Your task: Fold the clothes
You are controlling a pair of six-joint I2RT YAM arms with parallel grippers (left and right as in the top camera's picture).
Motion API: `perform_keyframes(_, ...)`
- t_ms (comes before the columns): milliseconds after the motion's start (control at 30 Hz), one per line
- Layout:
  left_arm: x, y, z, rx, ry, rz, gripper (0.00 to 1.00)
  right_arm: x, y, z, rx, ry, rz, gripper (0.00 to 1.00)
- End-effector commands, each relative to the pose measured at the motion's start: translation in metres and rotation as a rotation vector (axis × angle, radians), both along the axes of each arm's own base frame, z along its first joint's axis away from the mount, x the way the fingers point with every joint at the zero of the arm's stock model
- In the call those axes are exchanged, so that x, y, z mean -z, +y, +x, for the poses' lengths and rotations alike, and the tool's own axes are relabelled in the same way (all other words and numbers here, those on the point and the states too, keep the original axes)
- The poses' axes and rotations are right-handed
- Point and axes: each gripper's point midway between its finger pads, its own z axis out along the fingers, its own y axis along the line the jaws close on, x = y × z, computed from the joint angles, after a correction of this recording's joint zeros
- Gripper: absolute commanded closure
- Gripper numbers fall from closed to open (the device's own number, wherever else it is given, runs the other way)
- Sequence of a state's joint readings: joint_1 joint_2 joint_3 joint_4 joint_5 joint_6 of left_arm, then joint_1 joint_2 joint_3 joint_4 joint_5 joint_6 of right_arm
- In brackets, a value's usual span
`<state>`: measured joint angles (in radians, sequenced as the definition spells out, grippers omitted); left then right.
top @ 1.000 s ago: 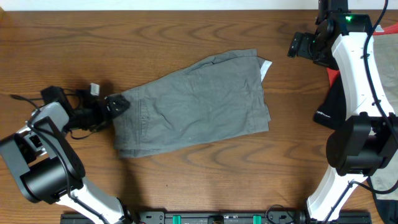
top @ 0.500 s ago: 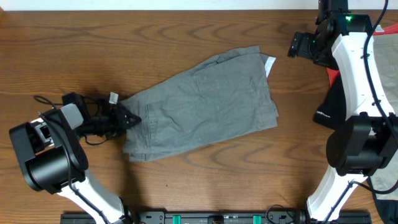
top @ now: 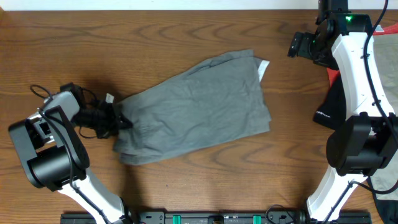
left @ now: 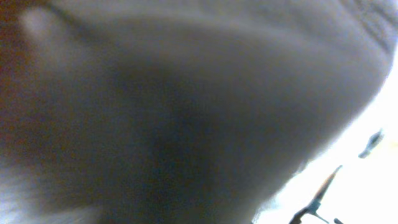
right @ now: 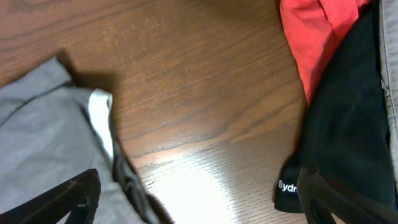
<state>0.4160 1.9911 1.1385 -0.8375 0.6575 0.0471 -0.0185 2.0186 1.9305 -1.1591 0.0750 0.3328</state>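
A: Shorts (top: 196, 106) lie mid-table, grey, slanting from near-left to far-right. What do we see around them?

B: At the right we see a black garment (top: 328, 102) with white lettering. A red garment (right: 311, 37) lies just beyond it, and both are partly under the right arm (top: 354, 68). A white tag (top: 265, 65) pokes out at the shorts' far-right corner.

A: And our grippers?

B: We have the left gripper (top: 119, 118) pinched on the shorts' left end. Its camera shows mostly blurred grey cloth. The right gripper (top: 298, 45) hangs far right, fingers (right: 68, 199) spread, holding nothing.

A: Room?

B: We find bare table (top: 186, 25) far, near, and between shorts and black garment.
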Motion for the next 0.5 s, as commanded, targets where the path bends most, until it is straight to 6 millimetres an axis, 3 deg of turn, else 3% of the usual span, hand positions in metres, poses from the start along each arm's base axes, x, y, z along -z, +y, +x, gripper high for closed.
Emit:
perform_keyframes(0,-0.002,0.047,-0.008,-0.011,0.125,0.259,0.94,0.000,-0.003,-0.001,0.020,0.002,0.005,0.01)
perform_keyframes(200,-0.074,0.062,0.006,-0.020,0.068,0.342,0.94,0.000,-0.003,-0.001,0.020,0.002,0.005,0.01)
perform_keyframes(467,-0.167,0.051,0.009,-0.019,-0.113,0.415,0.94,0.000,-0.003,-0.001,0.020,0.002,0.005,0.01)
